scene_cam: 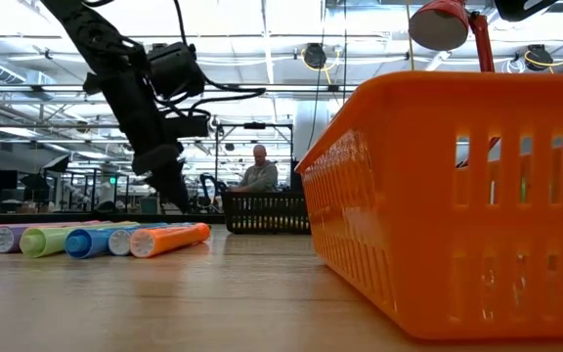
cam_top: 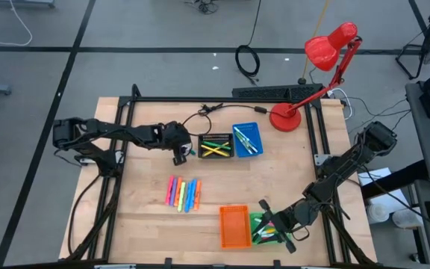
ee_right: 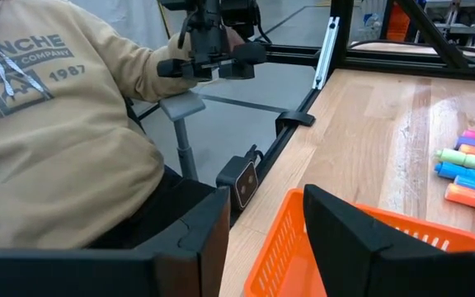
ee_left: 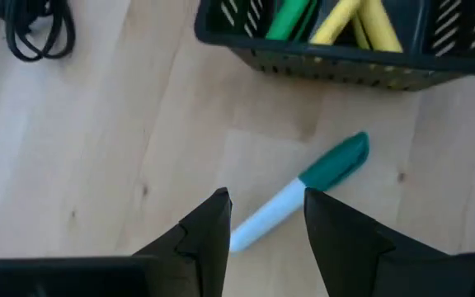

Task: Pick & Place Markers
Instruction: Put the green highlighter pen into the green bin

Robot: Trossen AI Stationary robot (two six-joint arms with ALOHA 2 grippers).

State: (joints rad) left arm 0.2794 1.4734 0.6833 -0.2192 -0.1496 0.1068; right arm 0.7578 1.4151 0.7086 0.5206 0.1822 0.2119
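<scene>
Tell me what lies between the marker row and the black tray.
High view: bare wood separates the marker row from the black tray; the left pincer hangs just beside that stretch.

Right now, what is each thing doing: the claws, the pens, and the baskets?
Left claw: open, over the green-capped white marker lying on the wood.
Right claw: open, empty, by the green plastic tray.
Orange plastic tray: empty.
Black plastic tray: holds markers.
Row of bright markers: lying flat.
</scene>
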